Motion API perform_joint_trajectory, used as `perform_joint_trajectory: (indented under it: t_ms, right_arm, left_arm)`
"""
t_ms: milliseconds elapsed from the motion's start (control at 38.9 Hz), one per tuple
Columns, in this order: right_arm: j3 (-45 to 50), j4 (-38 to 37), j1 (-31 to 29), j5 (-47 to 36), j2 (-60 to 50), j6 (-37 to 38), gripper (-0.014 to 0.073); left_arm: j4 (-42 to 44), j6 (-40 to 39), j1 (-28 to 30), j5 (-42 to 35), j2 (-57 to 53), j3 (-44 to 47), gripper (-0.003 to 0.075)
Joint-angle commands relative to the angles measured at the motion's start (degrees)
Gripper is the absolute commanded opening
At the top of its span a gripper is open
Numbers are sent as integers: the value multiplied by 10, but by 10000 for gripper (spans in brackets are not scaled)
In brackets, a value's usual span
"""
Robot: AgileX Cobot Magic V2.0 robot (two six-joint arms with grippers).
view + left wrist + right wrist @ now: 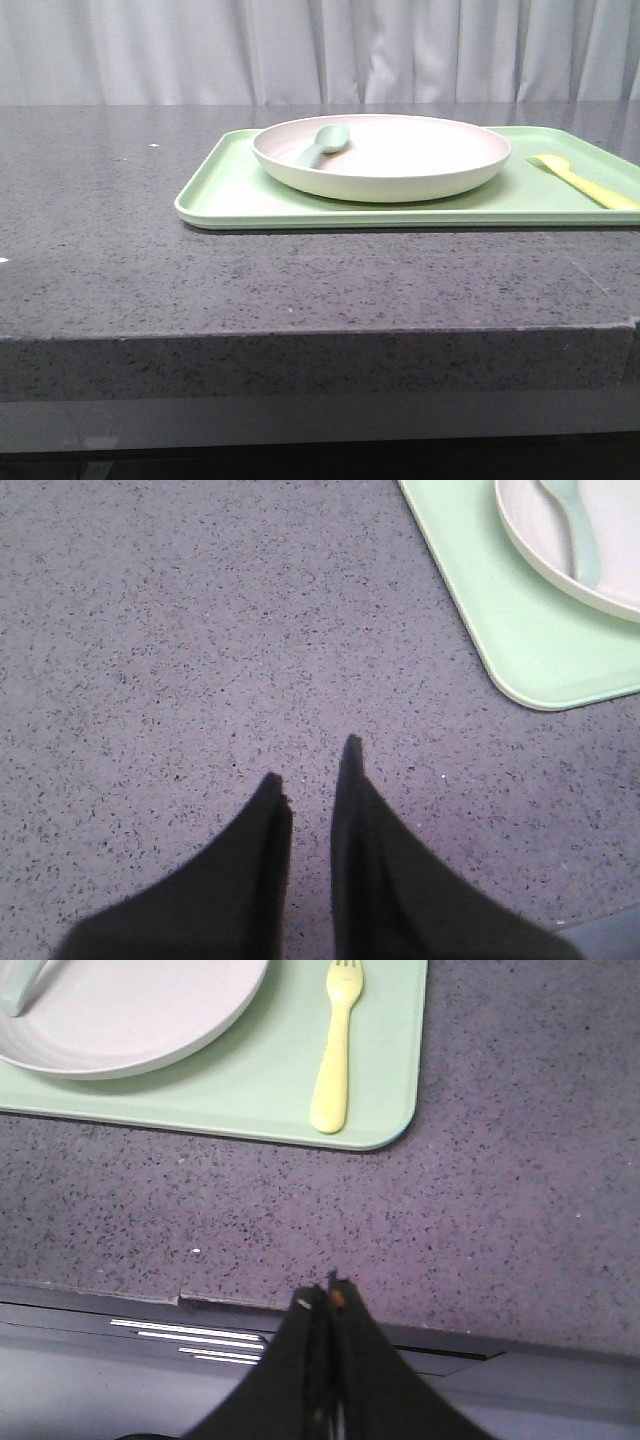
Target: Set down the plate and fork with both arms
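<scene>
The pale cream plate [400,160] lies on the light green tray [230,195] at the table's back right. It also shows in the left wrist view [610,550] and the right wrist view [130,1010]. The small yellow fork [585,180] lies flat on the tray to the right of the plate, also seen in the right wrist view [335,1050]. My left gripper [312,760] hovers over bare table left of the tray, empty, jaws a narrow gap apart. My right gripper [325,1285] is shut and empty over the table's front edge, short of the fork. Neither gripper shows in the front view.
A grey-green spoon [322,145] rests in the plate, also visible in the left wrist view [580,530]. The tray's near corner [520,630] lies right of my left gripper. The dark speckled tabletop [120,200] stretches left of the tray. A curtain hangs behind.
</scene>
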Motion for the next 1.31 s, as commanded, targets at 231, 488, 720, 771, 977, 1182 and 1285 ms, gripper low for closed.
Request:
perform_joint_trajectory:
  t_ms: [231,488,720,771,977,1182,1285]
  right_arm:
    - [-13,1,0,-30,0,-4,-103]
    - [-13,1,0,-30,0,-4,-103]
    - [-13,1,0,-30,0,-4,-103]
    - [-13,1,0,-30,0,-4,-103]
    - [-13,1,0,-30,0,-4,-103]
    - [-13,1,0,-30,0,-4,-103]
    - [-13,1,0,-30,0,-4,-103]
  left_arm:
    - [3,-1,-4,-38,-1,-16,-18]
    - [5,-1,-4,-43,-1,-14,-18]
    - [-20,-1,88,-112,-92,39,-18]
    - [-32,-1,125,-113,-127,60,-18]
    - [-110,30,226,-189,-257,177,-17]
    - [-168,114,249,-301,-348,302,-18]
    - [-161,114,254,-379,-388,369,-18]
